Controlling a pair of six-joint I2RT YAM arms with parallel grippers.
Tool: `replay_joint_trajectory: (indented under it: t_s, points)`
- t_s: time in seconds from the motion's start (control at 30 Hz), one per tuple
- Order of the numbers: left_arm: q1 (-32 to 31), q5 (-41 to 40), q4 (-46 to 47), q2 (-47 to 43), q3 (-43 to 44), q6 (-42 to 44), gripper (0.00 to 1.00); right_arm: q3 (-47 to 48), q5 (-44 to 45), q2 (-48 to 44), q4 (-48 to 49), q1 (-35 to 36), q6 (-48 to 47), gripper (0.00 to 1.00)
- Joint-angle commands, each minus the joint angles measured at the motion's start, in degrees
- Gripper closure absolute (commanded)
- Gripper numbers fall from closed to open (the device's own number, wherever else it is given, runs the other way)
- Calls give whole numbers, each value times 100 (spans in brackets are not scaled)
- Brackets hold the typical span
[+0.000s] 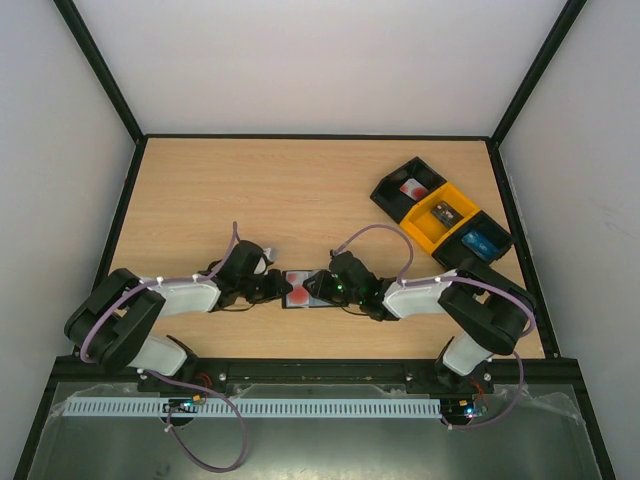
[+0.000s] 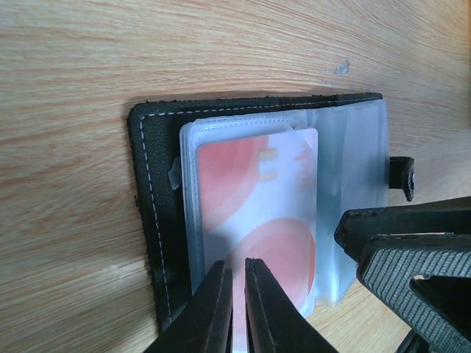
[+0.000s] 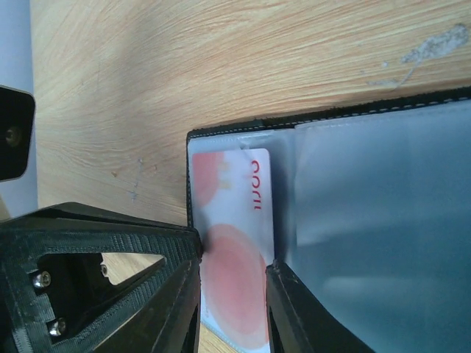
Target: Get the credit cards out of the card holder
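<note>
The left arm (image 1: 185, 298) is lying low over the table (image 1: 250, 180), reaching from its base at 7 o'clock toward the card holder (image 2: 151, 220). The left gripper (image 2: 237, 307) is pointing down at the holder's 9 o'clock side. Its jaws are standing almost together with only a slit between them, tips over the edge of the top card, and I cannot tell whether they are pinching it. The right arm (image 1: 440, 298) is mirroring that reach from 5 o'clock. The right gripper (image 3: 234, 268) is standing with its jaws parted over the middle of the holder. Its fingers are showing at either side of the red-marked card, above it, clamping nothing that shows. The holder is lying open and flat on the wood between the two grippers, toward the table's 6 o'clock edge. The credit cards (image 2: 257, 213) are sitting inside its pale sleeves (image 2: 353, 169), red marks showing. Well apart, at 2 o'clock from the holder, a slanted row of black and yellow bins (image 1: 420, 232) is standing, each holding a small item.
</note>
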Motion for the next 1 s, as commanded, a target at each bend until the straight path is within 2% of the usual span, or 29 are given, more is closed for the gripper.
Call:
replay_joint_trajectory:
  t_s: [0.0, 0.7, 0.97]
  points:
    - [39, -198, -121, 29, -140, -10, 92, -43, 168, 48, 269, 39, -146, 74]
    - [42, -226, -61, 2, -267, -81, 92, -117, 136, 426, 575, 42, -252, 78]
    - [39, -236, -53, 7, -286, -82, 92, -169, -126, 563, 994, 38, -197, 81]
